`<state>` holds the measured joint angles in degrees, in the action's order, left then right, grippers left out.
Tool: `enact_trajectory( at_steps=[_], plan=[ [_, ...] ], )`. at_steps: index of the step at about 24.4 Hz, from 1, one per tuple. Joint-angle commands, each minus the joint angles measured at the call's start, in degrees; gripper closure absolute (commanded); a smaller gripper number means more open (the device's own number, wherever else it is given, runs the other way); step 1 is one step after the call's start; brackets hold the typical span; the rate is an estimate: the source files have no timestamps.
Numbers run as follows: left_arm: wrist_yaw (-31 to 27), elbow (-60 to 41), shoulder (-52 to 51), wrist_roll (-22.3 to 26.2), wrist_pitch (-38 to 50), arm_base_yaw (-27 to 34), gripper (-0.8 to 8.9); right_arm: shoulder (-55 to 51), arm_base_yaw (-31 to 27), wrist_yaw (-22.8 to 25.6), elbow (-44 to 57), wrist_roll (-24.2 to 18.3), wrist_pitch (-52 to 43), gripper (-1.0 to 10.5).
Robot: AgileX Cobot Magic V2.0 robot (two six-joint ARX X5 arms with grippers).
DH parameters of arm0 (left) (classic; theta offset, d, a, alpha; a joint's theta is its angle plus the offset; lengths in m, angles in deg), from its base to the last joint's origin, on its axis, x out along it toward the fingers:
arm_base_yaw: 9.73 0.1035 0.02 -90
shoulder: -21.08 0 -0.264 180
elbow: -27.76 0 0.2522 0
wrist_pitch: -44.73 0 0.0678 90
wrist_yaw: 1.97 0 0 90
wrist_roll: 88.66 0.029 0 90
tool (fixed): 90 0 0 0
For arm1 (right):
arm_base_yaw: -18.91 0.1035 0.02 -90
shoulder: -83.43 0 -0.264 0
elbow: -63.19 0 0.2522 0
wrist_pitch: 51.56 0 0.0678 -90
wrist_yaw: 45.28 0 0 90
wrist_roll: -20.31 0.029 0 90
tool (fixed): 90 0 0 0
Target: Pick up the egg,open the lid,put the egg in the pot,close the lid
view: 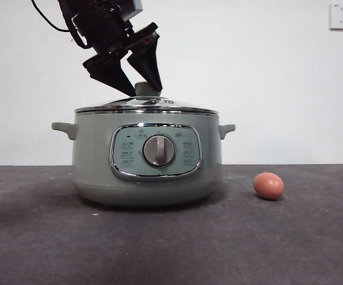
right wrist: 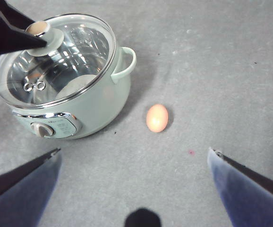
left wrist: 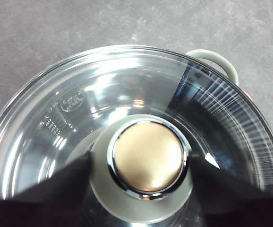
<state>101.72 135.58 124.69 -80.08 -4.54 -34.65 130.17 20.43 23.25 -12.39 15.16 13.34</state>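
Egg on the table, lid on the pot, left jaws flanking the knob.

Front view: nearest us sits the pot (view: 147,155) with the lid (view: 146,105) seated on it; the egg (view: 269,186) lies on the table (view: 35,243) just beside the pot, apart from it. We see the left gripper (view: 137,84) coming down from above, its two tips straddling the knob (view: 146,89).
Left wrist view: knob (left wrist: 148,158) centred between the jaws, one at each flank; whether they press on it we cannot tell.
Right wrist view: right gripper (right wrist: 134,158) hangs high, jaws spread wide and empty. Egg (right wrist: 157,118) lies ahead of it between the jaws' lines, long axis pointing roughly away from the wrist. We judge this arm the nearer to the egg.
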Motion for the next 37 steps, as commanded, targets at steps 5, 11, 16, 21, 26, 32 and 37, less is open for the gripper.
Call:
enact_trajectory(
  at_steps=[5, 11, 16, 21, 26, 32, 37],
  plan=[
    [0.2, 0.15, 0.85, 0.44, 0.44, -0.15, 7.44, 0.37, 0.02, -0.2, -0.28, 0.46, -0.17, 3.5],
    [0.44, 0.17, 0.85, 0.46, 0.48, -0.15, 8.22, 0.37, 0.02, -0.2, -0.28, 0.48, -0.17, 3.5],
    [1.9, 0.24, 0.22, 0.42, 1.9, -0.13, 8.22, 0.61, 0.02, -0.2, -0.28, 0.48, -0.2, 3.5],
    [1.7, 0.24, -2.25, 0.44, 2.51, 0.13, 8.22, 1.62, 0.02, -0.2, -0.28, 0.48, -0.17, 3.5],
    [1.7, 0.24, -7.85, 0.42, 2.84, 1.75, 8.22, 3.96, 0.02, -0.2, -0.28, 0.63, -0.87, 3.5],
    [1.7, 0.24, -18.53, -0.07, 0.33, 3.26, 8.22, 13.2, 1.73, -0.15, -0.28, 1.46, -7.5, 3.5],
    [1.73, 0.24, -26.43, -0.9, -4.17, 3.23, 8.22, 28.61, 8.5, 4.55, -0.28, 2.1, -16.15, 3.5]
  ],
)
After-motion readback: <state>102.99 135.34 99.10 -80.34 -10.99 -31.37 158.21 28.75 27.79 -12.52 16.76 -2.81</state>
